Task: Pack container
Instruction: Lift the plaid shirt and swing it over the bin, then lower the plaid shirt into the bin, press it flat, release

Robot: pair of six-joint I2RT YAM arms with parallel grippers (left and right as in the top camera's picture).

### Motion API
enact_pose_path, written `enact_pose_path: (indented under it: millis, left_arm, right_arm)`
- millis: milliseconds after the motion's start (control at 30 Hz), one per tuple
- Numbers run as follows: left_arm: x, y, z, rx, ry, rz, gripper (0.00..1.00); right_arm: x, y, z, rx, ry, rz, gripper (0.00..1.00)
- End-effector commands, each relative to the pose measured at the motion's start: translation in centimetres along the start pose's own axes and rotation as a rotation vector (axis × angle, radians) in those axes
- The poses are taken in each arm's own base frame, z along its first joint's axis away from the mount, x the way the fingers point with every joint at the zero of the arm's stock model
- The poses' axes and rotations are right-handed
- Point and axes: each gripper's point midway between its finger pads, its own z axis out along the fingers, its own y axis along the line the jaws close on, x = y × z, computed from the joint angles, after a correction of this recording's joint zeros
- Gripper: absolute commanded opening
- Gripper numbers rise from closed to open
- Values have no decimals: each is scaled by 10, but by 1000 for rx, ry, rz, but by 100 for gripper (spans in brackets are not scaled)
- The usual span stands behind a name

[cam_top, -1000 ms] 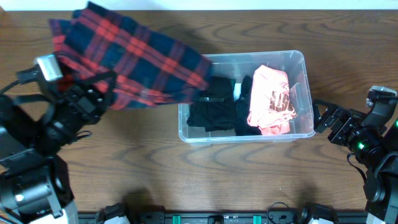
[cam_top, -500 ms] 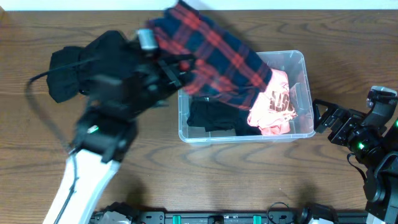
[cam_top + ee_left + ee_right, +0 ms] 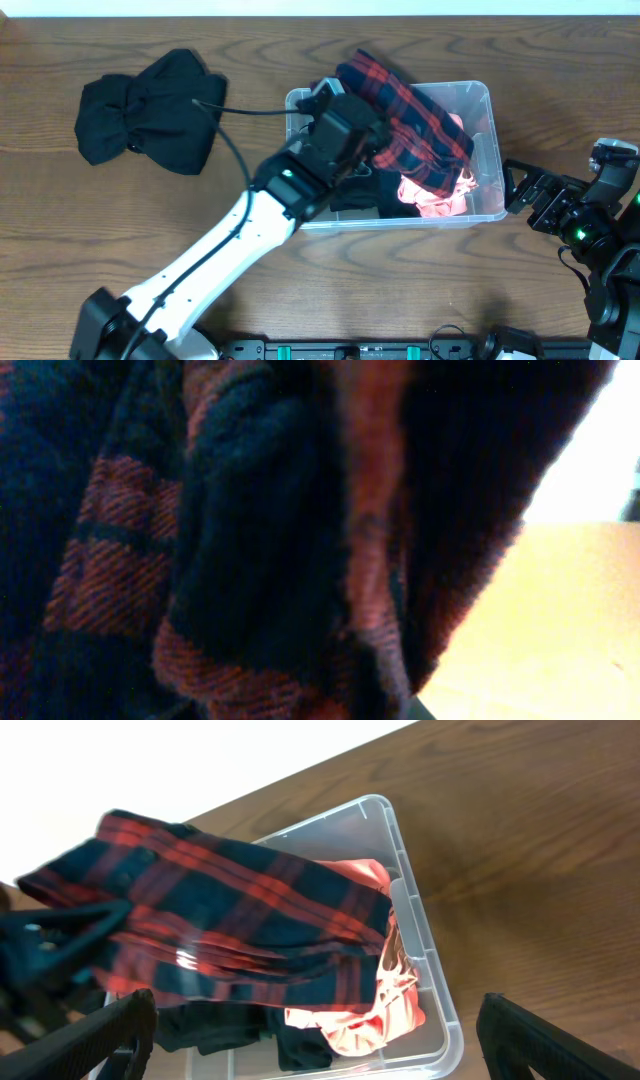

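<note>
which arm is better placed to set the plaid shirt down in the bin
Left. Its tool grips the plaid shirt directly above the container. The right tool sits open outside the container's right wall, holding nothing.

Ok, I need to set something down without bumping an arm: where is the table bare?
Bare table lies in front of the container, between the left arm and the right pincer, and in front of the black bundle at far left. Crowded: the container, filled by plaid shirt, pink garment and black clothes.
</note>
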Motion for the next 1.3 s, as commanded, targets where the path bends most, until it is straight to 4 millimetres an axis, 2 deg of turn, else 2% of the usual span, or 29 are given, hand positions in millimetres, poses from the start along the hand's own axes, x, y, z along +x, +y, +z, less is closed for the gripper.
enact_pose_path:
  millis: [0, 167, 233, 367, 500, 600, 700, 800, 933, 1000, 1133, 1267]
  left_arm:
    - [-7, 5, 2, -33, -80, -23, 6]
    - [-10, 49, -2, -220, -110, 18, 7]
    - [-9, 60, -5, -268, -95, 62, 37]
    - [-7, 78, -18, -354, -58, 185, 58]
    - [-18, 85, -41, -402, -68, 316, 63]
    - [-29, 77, -57, -395, -105, 403, 64]
    - [-32, 66, -61, -358, -109, 496, 63]
    - [-34, 76, -53, -403, -119, 515, 55]
    - [-28, 110, -21, -519, -52, 589, 28]
    - [-24, 129, -5, -579, -13, 626, 19]
    - [-14, 167, 23, -681, 66, 684, 11]
    - [7, 197, 44, -717, 182, 668, 9]
  right_arm:
    - [-4, -1, -3, 8, -14, 3, 99]
    - [-3, -1, -3, 8, -14, 2, 99]
    - [-3, -1, -3, 8, -14, 3, 99]
    - [-3, -1, -3, 8, -14, 2, 99]
    - [-3, -1, -3, 8, -14, 2, 99]
    - [-3, -1, -3, 8, -14, 3, 99]
    - [-3, -1, -3, 8, -14, 3, 99]
    - [-3, -1, -3, 8, -14, 2, 99]
    - [-3, -1, -3, 8, -14, 2, 99]
    - [-4, -1, -3, 8, -14, 3, 99]
    - [-4, -1, -3, 8, -14, 2, 99]
    - [-3, -1, -3, 8, -14, 3, 99]
